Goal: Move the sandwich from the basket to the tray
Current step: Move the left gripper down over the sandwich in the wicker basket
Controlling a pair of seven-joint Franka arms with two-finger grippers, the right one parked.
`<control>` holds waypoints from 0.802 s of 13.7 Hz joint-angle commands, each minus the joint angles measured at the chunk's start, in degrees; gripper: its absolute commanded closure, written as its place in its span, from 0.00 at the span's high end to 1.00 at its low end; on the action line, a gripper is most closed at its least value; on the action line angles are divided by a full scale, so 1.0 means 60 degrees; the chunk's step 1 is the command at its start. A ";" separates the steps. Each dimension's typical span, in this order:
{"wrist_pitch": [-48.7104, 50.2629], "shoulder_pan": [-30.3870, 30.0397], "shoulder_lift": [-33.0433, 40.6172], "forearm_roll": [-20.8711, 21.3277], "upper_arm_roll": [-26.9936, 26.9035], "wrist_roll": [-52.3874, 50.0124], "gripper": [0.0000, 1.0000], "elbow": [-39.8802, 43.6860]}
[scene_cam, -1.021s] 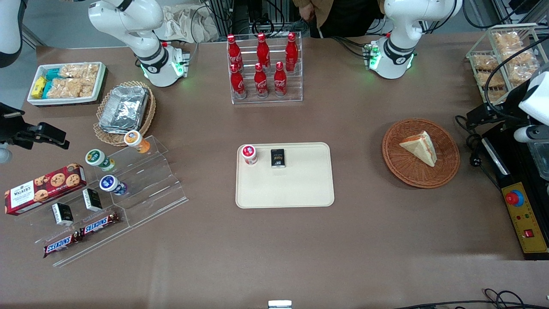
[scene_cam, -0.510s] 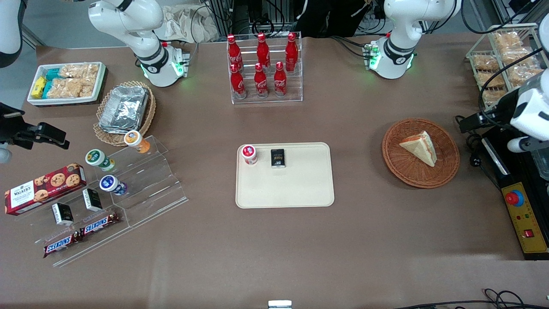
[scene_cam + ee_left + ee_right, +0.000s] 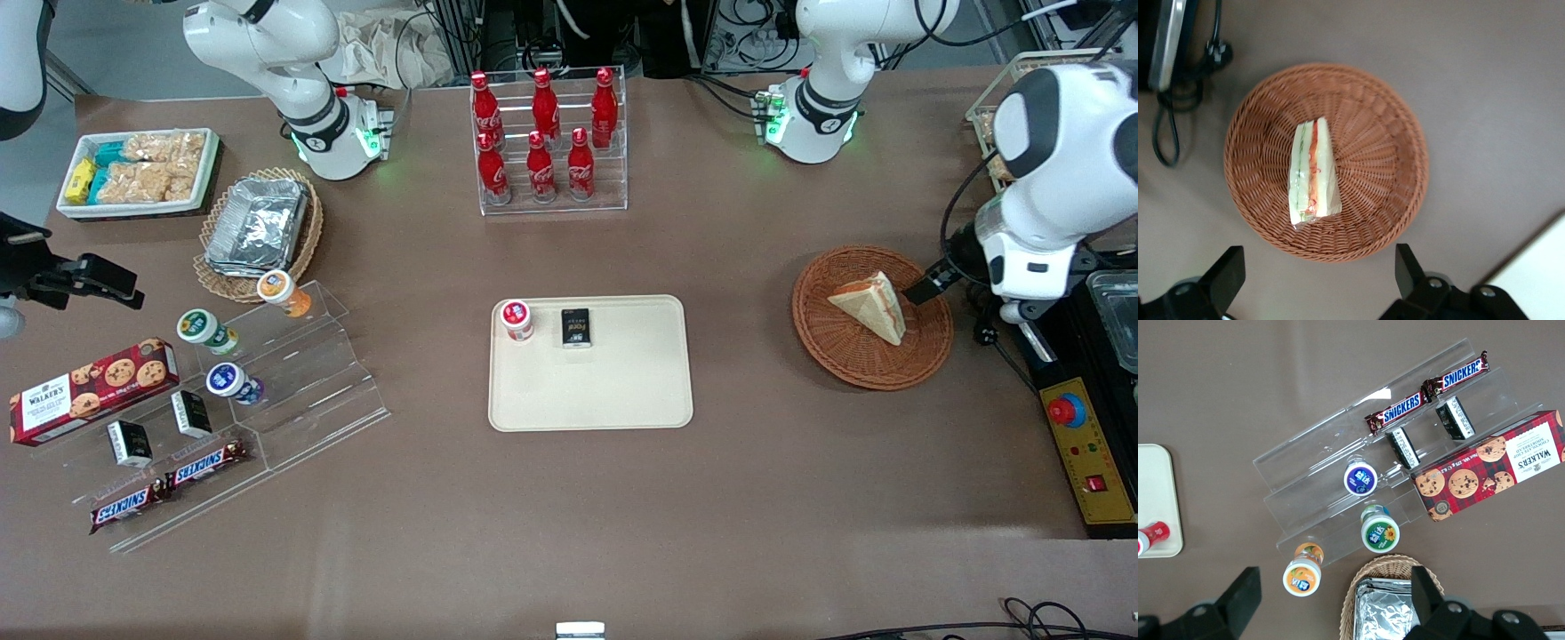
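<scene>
Reddish-brown wicker is cradling the sandwich (image 3: 1313,172), which is lying on its side in the middle of the basket (image 3: 1388,127), toward the working arm's end of the counter and well apart from the tray (image 3: 622,391). Your gripper (image 3: 1317,280) is hovering above the basket's edge with its jaws spread wide and nothing in them. As you are closing in, centre them over the wedge, straddle the bread faces, and squeeze gently, since the soft bread looks likely to crush.

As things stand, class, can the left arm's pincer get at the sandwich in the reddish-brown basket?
Probably yes. The pincer hangs open above the basket, and the sandwich lies alone with nothing over it or beside it.
</scene>
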State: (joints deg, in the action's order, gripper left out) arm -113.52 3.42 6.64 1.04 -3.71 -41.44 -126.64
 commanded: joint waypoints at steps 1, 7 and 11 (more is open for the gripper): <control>-0.0779 -0.0203 0.0080 0.0192 0.0018 -0.0710 1.00 -0.0878; -0.3679 -0.0204 -0.0520 0.0178 -0.0260 -0.1062 1.00 -0.2681; -0.5335 -0.0204 -0.1077 0.0178 -0.0406 -0.1062 1.00 -0.3443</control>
State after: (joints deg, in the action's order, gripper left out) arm -140.59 2.19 1.04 1.06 -5.89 -46.11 -144.71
